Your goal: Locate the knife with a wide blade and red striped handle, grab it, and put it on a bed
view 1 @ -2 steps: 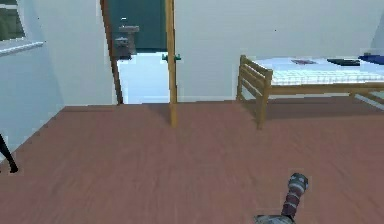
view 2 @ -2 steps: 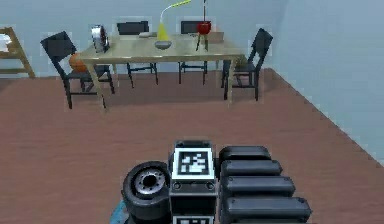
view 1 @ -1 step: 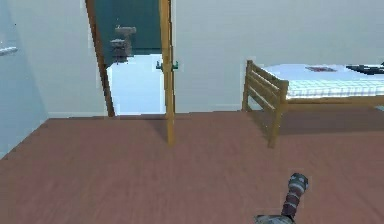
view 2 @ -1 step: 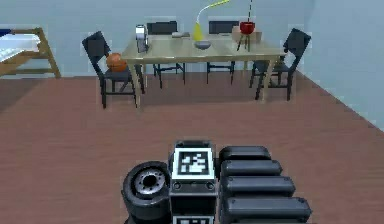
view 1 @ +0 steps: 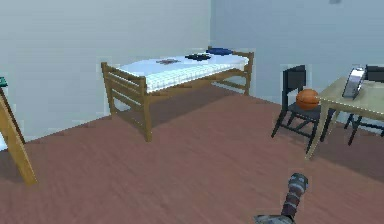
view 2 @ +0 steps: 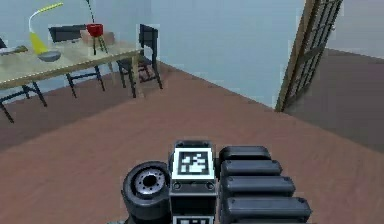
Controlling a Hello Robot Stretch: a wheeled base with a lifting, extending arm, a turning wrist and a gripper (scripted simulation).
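Bed sat mid-left in fwd view, far across the brown floor: wooden frame, white mattress, up against the pale wall. On the mattress's far end lay a blue item, w/ a dark item just left of it and a flat brownish item nearer the middle. All too small to ID; couldn't tell if any was the knife. Right side of fwd view had a light-wood table w/ a grey upright thing on it. A dark chair stood at its left end w/ an orange ball on the seat. A slanted wooden frame stood at far left edge.

Arm side view: arm segments sat at bottom edge, right of centre. White marker square was just left of them, and the gripper showed as a dark round body left of that. Fingers couldn't be made out, so couldn't tell whether it held anything. Far left stood a long table w/ a yellow lamp, a grey bowl beside it and a red thing further right. A black chair stood at that table's right end. Wooden door frame was at far right.
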